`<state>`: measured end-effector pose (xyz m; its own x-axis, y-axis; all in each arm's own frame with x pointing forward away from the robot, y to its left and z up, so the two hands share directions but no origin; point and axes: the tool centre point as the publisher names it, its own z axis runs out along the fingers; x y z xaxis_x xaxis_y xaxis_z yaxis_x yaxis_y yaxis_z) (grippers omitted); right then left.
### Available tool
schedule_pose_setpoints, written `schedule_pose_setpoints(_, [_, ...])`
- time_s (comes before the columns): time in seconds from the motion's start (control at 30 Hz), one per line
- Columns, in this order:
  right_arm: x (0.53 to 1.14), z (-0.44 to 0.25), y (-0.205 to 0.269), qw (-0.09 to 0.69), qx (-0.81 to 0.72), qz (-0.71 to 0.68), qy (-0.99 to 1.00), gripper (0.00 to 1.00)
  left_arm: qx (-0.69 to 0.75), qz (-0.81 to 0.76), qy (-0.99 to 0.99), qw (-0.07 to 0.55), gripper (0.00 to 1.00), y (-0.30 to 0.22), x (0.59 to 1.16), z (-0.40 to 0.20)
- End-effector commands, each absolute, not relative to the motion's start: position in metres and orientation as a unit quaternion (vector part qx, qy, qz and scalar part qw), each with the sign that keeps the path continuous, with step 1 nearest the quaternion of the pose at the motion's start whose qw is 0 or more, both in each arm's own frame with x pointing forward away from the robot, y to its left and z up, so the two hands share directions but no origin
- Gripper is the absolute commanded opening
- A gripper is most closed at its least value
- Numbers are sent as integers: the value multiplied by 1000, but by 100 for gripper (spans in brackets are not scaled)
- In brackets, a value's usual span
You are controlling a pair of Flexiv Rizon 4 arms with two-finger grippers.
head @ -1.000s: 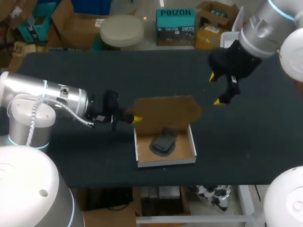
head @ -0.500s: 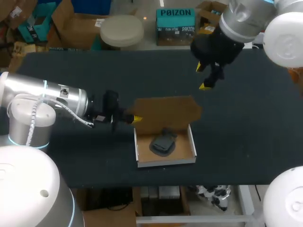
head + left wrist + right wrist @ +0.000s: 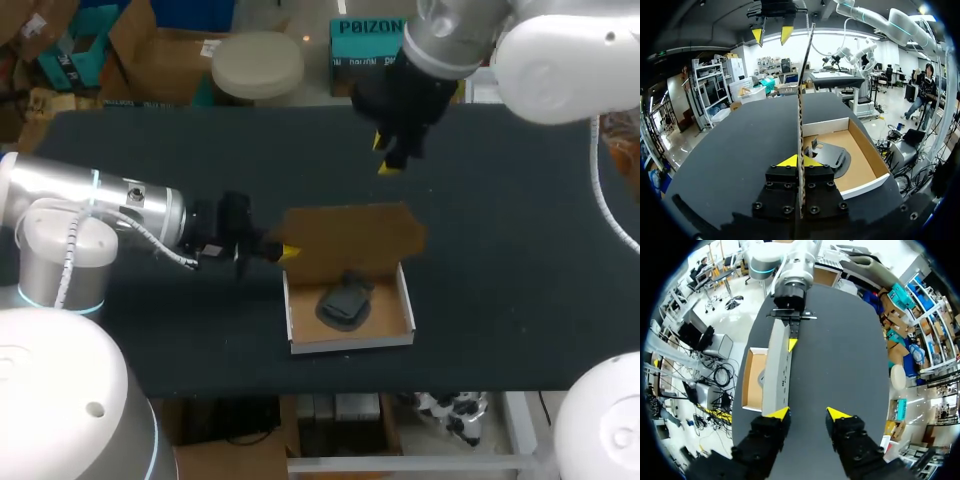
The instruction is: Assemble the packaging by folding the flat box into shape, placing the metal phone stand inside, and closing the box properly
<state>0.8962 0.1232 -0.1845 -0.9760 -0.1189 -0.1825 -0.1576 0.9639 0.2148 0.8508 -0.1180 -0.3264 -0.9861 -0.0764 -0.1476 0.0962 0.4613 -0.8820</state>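
Note:
A shallow cardboard box (image 3: 402,300) with white walls sits near the table's front, and the dark metal phone stand (image 3: 345,300) lies inside it. Its brown lid (image 3: 350,238) stands upright along the box's far side. My left gripper (image 3: 285,252) is shut on the lid's left edge; in the left wrist view the lid (image 3: 801,95) runs edge-on between its tips (image 3: 799,161), with the stand (image 3: 832,157) beside it. My right gripper (image 3: 386,153) hangs above the table behind the lid, open and holding nothing. In the right wrist view bare tabletop lies between its tips (image 3: 807,413), and only the left one is near the lid.
The black tabletop (image 3: 520,270) stretches around the box on all sides. The table's front edge (image 3: 350,388) lies just past the box's near wall. My left arm (image 3: 100,215) lies low across the left part of the table.
My right arm has swung left and toward the table's far side, ending behind the lid, and its fingers have drawn closer together. The left gripper, lid and box have not moved.

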Motion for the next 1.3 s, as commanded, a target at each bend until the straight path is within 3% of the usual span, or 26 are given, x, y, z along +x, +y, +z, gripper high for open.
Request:
schedule_pose_setpoints(0.03, [903,-191,138,59,-74,72,993,48,7,-519,851,82,0,-118,851,-328])
schedule_pose_setpoints(1.3, [862,-224,173,31,-87,12,996,46,7,-519,851,82,0,-118,851,-328])
